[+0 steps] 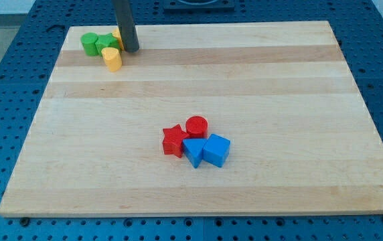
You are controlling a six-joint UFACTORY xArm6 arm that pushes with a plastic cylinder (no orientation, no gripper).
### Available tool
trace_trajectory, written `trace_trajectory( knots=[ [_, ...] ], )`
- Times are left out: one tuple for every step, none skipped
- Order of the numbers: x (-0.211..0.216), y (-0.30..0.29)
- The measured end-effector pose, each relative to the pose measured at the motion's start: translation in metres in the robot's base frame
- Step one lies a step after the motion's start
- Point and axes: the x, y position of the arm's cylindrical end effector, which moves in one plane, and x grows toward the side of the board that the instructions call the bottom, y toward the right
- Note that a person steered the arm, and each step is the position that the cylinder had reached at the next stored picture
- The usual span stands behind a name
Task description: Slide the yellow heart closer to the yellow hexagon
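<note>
A yellow block, rounded like a heart, stands near the board's top left corner. A second yellow block shows just above it, mostly hidden behind the rod, so I cannot make out its shape. My tip rests on the board just right of both yellow blocks, close to the upper one and a small gap from the lower one. Two green blocks sit touching each other to the left of the yellow ones.
A cluster lies just below the board's middle: a red star, a red cylinder, a blue triangular block and a blue cube, all touching. The wooden board lies on a blue perforated table.
</note>
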Motion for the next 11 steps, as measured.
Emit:
trace_trajectory(
  knots=[
    [0.030, 0.003],
    [0.053, -0.011],
    [0.067, -0.047],
    [0.056, -0.061],
    [0.046, -0.061],
    [0.046, -0.060],
    [0.046, -0.041],
    [0.038, -0.020],
    [0.016, -0.020],
    [-0.001, -0.021],
    [0.009, -0.023]
  ],
)
